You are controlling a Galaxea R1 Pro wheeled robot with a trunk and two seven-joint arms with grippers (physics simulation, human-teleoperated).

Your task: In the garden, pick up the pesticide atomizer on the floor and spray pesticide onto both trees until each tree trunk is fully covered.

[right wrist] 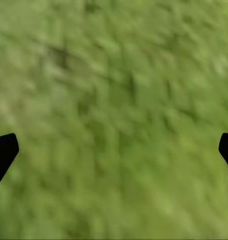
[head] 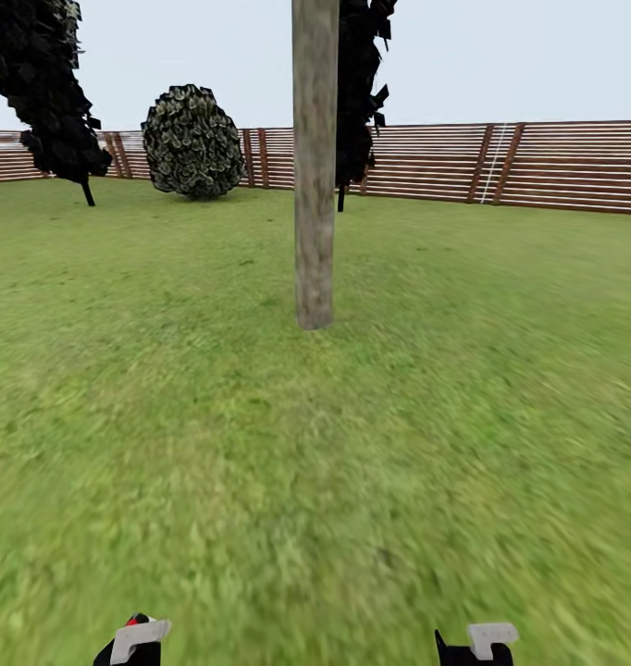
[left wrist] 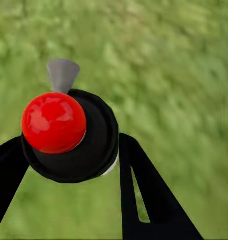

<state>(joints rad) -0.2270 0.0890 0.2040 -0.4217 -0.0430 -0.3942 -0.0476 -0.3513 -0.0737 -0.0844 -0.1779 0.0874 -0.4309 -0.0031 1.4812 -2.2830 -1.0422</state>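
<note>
1. pesticide atomizer (left wrist: pixel 68 137) sat end-on to the left wrist cam, red top facing it, long axis running along the fingers.
2. dark round body, shiny red cap, grey nozzle tab.
3. left gripper (left wrist: pixel 68 165) pinched it over the grass (left wrist: pixel 184 75); right gripper (right wrist: pixel 114 150) was spread wide. tree trunk (head: pixel 314 185) stood straight ahead.

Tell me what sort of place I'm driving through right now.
A fenced garden, by the look of it: green lawn underfoot, a brown slatted fence along the back, and a bare tree trunk ahead with a round shrub beyond. The left claw holds the atomizer.
</note>
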